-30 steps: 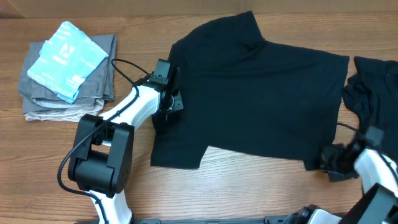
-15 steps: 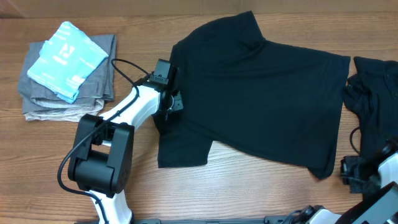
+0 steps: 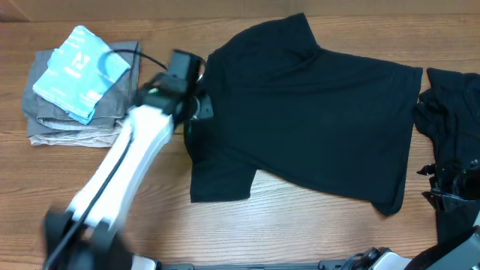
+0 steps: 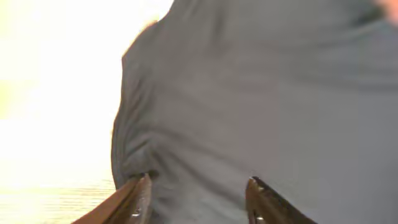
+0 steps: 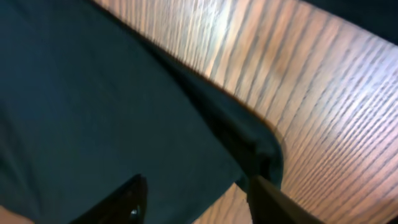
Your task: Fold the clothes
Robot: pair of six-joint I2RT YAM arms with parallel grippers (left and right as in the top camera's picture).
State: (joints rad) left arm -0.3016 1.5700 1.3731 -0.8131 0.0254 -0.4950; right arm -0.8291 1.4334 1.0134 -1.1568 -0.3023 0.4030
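Note:
A plain black T-shirt (image 3: 315,112) lies spread flat over the middle of the wooden table. In the left wrist view it fills most of the frame as grey-looking fabric (image 4: 261,93). My left gripper (image 3: 196,109) hovers at the shirt's left edge; its jaws (image 4: 199,193) are open, with cloth below them and nothing pinched. My right gripper (image 3: 441,187) is at the lower right, just beyond the shirt's bottom right corner (image 5: 264,152). It is open (image 5: 199,199) over the black fabric. A second black garment (image 3: 450,105) lies crumpled at the right edge.
At the far left sits a stack of folded grey garments (image 3: 52,124) with a folded light-blue garment (image 3: 79,67) on top. Bare wood (image 3: 300,217) shows in front of the shirt. The left arm (image 3: 112,180) stretches diagonally across the lower left.
The right gripper opened, let go of the shirt's bottom corner and drew back to the right. The left gripper opened wider and its arm is swinging up and left, blurred.

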